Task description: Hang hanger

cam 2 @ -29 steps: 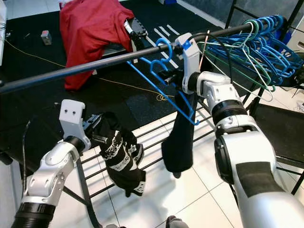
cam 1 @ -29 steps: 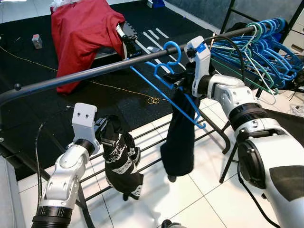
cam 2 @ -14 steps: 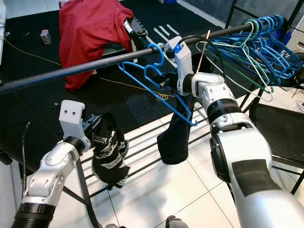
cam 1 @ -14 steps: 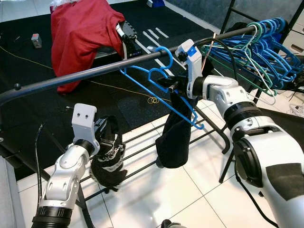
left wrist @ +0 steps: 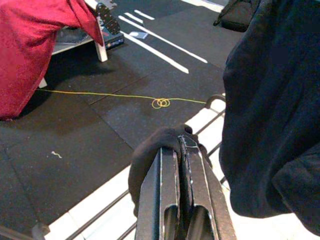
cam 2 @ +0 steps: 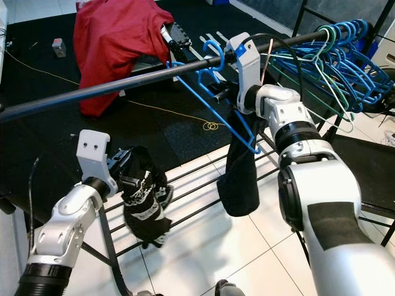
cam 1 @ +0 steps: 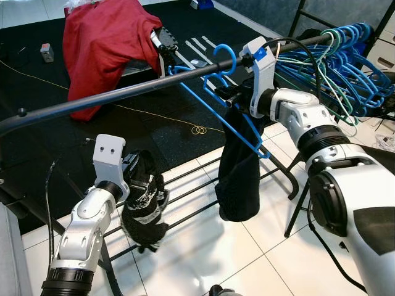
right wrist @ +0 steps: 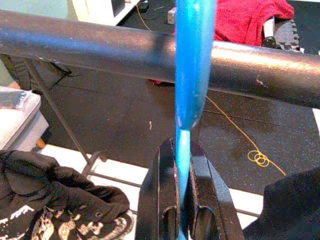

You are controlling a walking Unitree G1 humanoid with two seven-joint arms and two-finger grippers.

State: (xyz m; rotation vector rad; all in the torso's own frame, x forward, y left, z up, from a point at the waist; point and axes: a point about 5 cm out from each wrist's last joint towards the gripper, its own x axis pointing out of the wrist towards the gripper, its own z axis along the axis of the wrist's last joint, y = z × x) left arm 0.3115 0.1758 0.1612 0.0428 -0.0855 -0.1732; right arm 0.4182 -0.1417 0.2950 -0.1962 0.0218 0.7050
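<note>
While our right gripper [right wrist: 182, 197] clamps the neck of the blue hanger [cam 1: 217, 92], its hook sits over the black rail [cam 1: 111, 95], in front of it in the right wrist view; whether the hook bears on the rail we cannot tell

Item: dark garment [cam 1: 239, 166], draped on the blue hanger, hanging below the rail over the white tiled floor [cam 1: 247, 259]

Item: our left gripper [left wrist: 181, 165], fingers pressed together on a black printed cloth [cam 1: 145, 200], held low beside the lower bars of the rack [cam 1: 191, 185]

Item: bunch of blue and green hangers [cam 1: 333, 55], crowded on the rail's far right end, well apart from the one we hold

Item: red cloth [cam 1: 105, 40], thrown over a piece of furniture on the black mat [cam 1: 37, 135] behind the rail

Item: yellow cord [left wrist: 160, 102], coiled once on the mat
</note>
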